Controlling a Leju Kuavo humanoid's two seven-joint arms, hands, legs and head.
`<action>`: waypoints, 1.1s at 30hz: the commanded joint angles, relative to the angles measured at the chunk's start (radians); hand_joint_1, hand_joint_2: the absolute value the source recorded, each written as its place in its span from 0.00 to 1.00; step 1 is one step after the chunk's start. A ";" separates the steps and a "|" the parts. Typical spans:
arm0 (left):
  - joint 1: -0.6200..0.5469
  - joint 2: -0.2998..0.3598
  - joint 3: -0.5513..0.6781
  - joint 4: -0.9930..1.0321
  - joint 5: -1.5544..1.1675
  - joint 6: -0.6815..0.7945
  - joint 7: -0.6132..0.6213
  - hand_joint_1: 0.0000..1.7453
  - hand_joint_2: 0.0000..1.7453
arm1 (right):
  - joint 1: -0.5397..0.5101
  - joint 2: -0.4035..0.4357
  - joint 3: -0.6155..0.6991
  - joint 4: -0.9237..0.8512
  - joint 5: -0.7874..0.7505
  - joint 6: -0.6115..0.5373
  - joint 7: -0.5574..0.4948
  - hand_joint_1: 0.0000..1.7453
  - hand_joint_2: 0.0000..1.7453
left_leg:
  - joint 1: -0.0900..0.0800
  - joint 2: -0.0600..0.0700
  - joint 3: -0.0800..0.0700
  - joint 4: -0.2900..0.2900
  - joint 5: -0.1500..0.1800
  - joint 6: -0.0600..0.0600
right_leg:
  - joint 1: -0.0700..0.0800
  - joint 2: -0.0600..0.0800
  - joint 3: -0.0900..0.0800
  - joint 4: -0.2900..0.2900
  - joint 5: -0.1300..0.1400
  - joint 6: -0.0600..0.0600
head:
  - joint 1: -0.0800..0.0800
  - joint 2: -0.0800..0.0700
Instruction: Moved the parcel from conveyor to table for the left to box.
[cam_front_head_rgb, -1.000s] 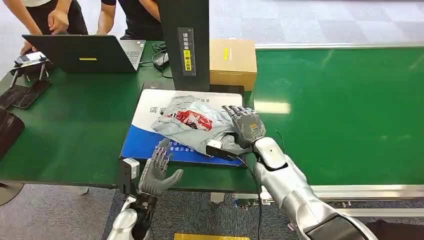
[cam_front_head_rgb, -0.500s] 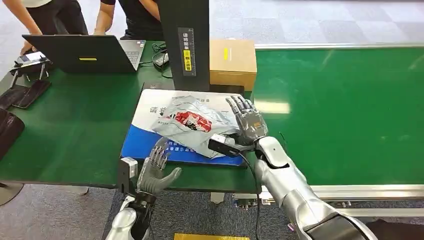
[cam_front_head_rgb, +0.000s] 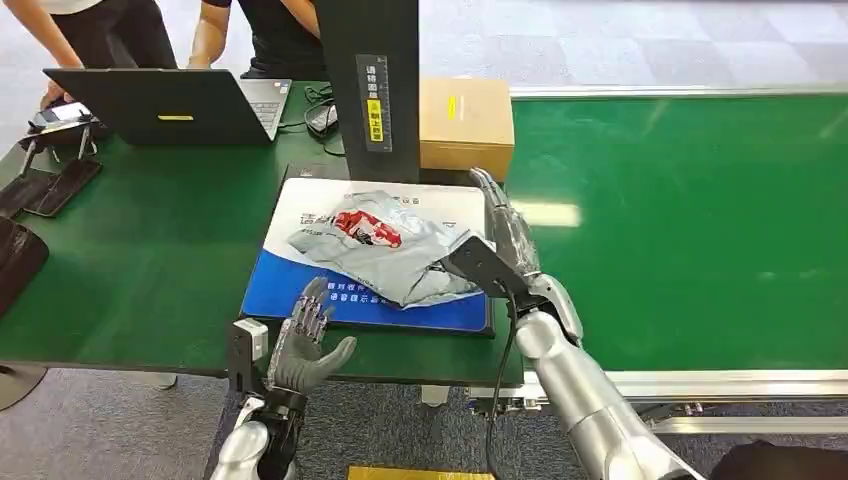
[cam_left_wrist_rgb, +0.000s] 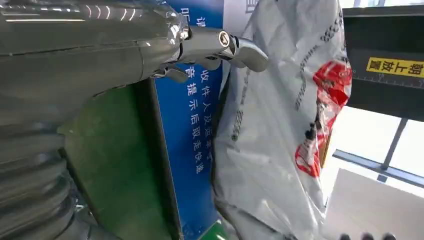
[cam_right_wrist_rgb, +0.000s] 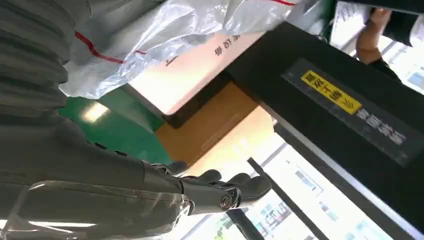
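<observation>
The crumpled grey plastic parcel with a red label (cam_front_head_rgb: 385, 252) lay on the blue-and-white mat (cam_front_head_rgb: 300, 290) on the green bench (cam_front_head_rgb: 150, 250), long axis slanting left-far to right-near. The right hand (cam_front_head_rgb: 510, 240) stood beside it, fingers straight, holding nothing; the left hand (cam_front_head_rgb: 305, 345) was spread and empty. The right wrist view showed a brown cardboard box (cam_right_wrist_rgb: 220, 125).

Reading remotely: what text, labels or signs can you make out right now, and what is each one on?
"朝上放置": yellow label on the black column.
"取走快递": end of a white line on the blue mat; the rest of its print is only partly legible.
Parcel: red logo and grey print, too creased and blurred to read.
Cardboard box: yellow sticker, too small to read.
Laptop: yellow sticker, too small to read.
</observation>
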 joint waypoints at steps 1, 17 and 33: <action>-0.013 0.012 0.008 -0.007 0.003 0.008 0.003 0.00 1.00 | 0.117 -0.111 -0.040 -0.308 -0.065 -0.005 0.003 0.00 1.00 | 0.001 -0.003 0.004 0.000 -0.001 -0.001 | 0.001 -0.001 0.005 -0.001 -0.001 -0.001 | 0.000 0.000; 0.003 0.028 -0.021 -0.005 0.008 0.026 0.003 0.00 1.00 | 0.210 -0.114 -0.230 -0.204 -0.079 0.052 0.176 0.00 1.00 | 0.001 -0.002 0.004 -0.001 -0.001 -0.001 | 0.001 0.000 0.005 -0.002 -0.001 -0.001 | 0.000 0.000; 0.012 0.028 -0.016 -0.039 0.015 0.065 0.003 0.00 1.00 | 0.430 -0.067 -0.380 -0.595 -0.239 0.075 0.041 0.00 1.00 | 0.000 -0.002 0.001 0.000 -0.001 -0.001 | 0.000 0.000 0.001 0.000 -0.001 -0.001 | 0.000 0.000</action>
